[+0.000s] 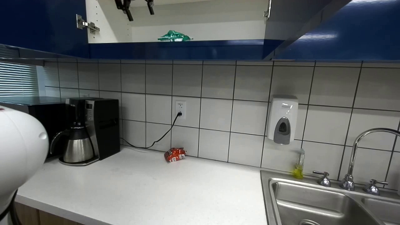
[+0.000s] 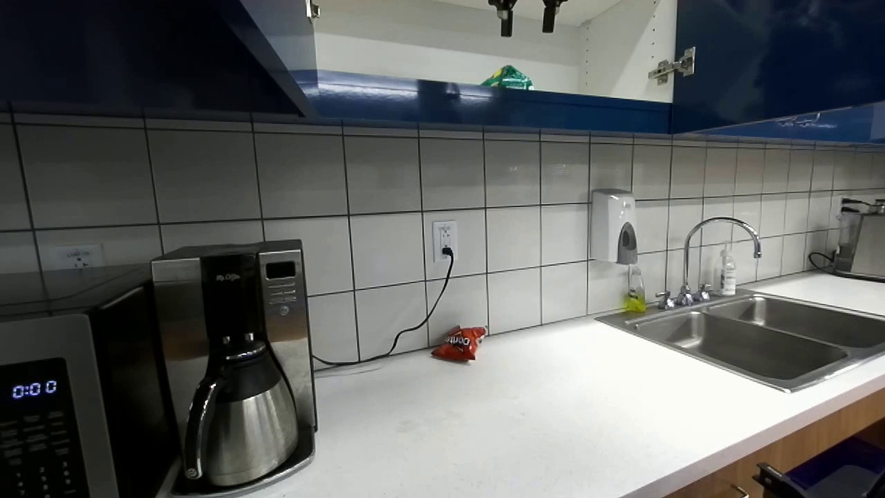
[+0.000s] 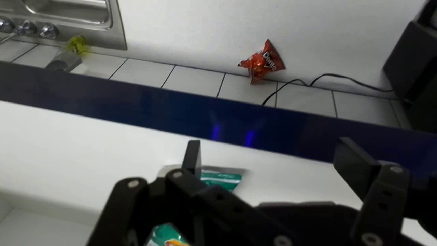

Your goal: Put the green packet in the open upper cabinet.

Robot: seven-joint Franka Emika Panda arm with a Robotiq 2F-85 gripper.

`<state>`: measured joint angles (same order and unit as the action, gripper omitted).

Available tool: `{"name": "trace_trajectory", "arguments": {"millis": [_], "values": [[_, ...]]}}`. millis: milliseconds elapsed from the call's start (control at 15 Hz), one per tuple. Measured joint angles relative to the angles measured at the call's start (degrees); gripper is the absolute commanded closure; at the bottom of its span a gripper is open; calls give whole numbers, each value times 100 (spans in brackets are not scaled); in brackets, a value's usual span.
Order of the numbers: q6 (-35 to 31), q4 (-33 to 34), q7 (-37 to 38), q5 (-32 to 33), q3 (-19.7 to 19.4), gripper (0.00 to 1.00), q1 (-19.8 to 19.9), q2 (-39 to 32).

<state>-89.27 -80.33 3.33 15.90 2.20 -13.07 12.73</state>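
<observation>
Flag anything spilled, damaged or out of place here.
Nothing looks spilled or damaged. Slightly odd: the microwave display reads 0:00, as if unset, and the red packet lies loose on the counter while the green packet sits in the open upper cabinet.

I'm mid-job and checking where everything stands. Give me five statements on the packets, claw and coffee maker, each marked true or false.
1. The green packet is inside the open upper cabinet. True.
2. The claw is shut on the green packet. False: its fingers are spread, and both exterior views show it apart from the packet.
3. The red packet lies on the counter. True.
4. The carafe is standing in the sink. False: it stands in the coffee maker.
5. In the wrist view, the claw partly hides the green packet. True.
</observation>
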Motion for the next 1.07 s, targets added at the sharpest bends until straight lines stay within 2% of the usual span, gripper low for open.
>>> {"name": "trace_trajectory", "arguments": {"millis": [133, 533, 1067], "values": [[152, -451, 236, -240, 90, 0, -97, 385], [387, -1887, 1077, -1130, 541, 0, -8, 1475], [443, -3694, 1331, -2203, 524, 0, 281, 2467]]}}
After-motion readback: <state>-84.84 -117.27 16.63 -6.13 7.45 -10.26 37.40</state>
